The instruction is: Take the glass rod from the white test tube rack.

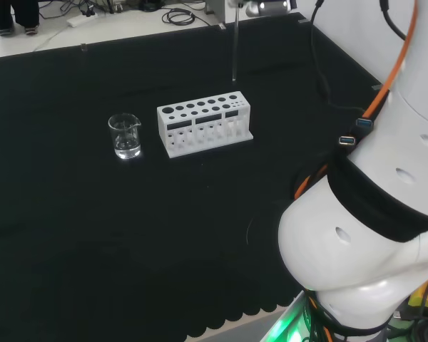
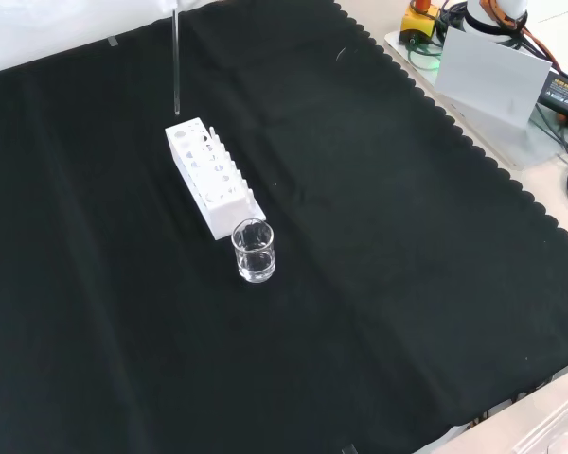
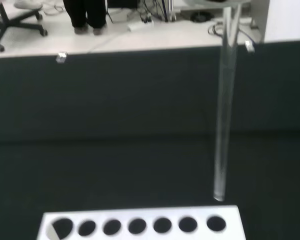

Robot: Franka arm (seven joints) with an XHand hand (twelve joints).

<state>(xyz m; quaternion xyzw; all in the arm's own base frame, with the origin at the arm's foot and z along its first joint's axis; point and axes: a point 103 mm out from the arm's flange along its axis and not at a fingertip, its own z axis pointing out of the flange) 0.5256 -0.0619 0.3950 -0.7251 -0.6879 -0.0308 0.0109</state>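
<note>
The white test tube rack point(image 1: 203, 128) stands mid-cloth, its top dotted with round holes. The clear glass rod point(image 1: 235, 50) hangs upright above the rack's right end in the head view, its lower tip free of the holes. A part of my hand point(image 1: 265, 7) shows at the top edge, shut on the rod's upper end. From the front, the rod point(image 2: 175, 66) hangs over the far end of the rack point(image 2: 208, 180). In the wrist view the rod point(image 3: 224, 110) ends just above the end hole of the rack point(image 3: 140, 225).
A small glass beaker point(image 1: 125, 135) stands left of the rack in the head view, and just in front of it as the beaker point(image 2: 254, 251) in the front view. My arm's white links point(image 1: 364, 214) fill the head view's right. Boxes and cables point(image 2: 492, 57) lie beyond the cloth's scalloped edge.
</note>
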